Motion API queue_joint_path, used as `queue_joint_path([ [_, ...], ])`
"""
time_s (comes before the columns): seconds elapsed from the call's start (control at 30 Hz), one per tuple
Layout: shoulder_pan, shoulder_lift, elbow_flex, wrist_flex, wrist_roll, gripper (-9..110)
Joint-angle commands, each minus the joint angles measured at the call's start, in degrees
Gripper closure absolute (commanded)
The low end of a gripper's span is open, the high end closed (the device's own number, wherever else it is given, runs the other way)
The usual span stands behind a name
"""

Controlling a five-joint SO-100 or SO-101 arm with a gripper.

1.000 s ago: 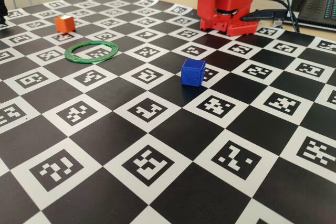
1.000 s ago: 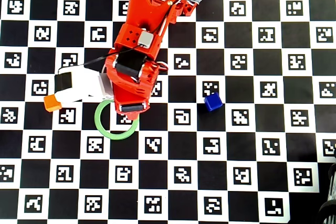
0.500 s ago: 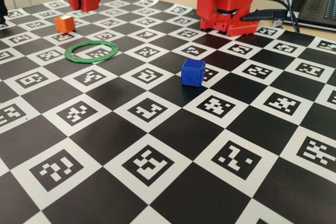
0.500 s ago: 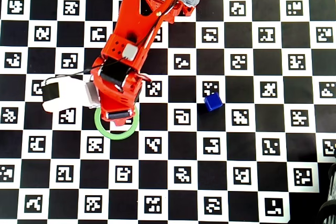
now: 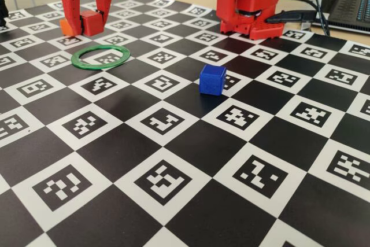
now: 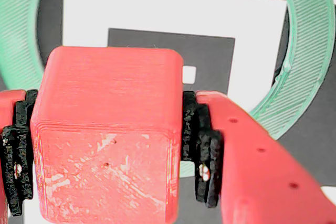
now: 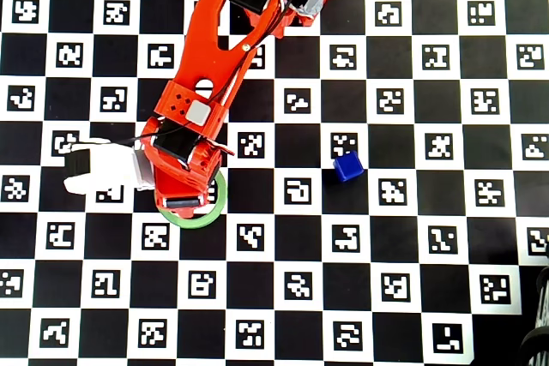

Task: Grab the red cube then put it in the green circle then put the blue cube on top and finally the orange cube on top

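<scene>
The red two-finger jaws were clamped on the small matte red cube, its side faces pressed between the black ribbed pads, as the wrist view showed. In that view the cube hung above the thin flat green ring, whose open centre framed a white square with a black marker printed on the desk.

In the fixed view the red cube was held between the red fingers, off the black-and-white checkered desk, just behind the green ring, which lay flat. A small bright-orange cube peeked out beside the left finger, mostly hidden by it. The small deep-blue cube sat on the desk well apart from the ring, to the right in this view.

From overhead, the red arm covered much of the green ring, and the blue cube stood alone to the right.
</scene>
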Motion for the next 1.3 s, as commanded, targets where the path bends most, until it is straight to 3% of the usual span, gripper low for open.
queue_joint_path([
  [0.0,0.4,2.2,0.4,-1.9,1.8,94],
  [1.27,1.0,3.0,11.2,-14.8,2.0,94],
])
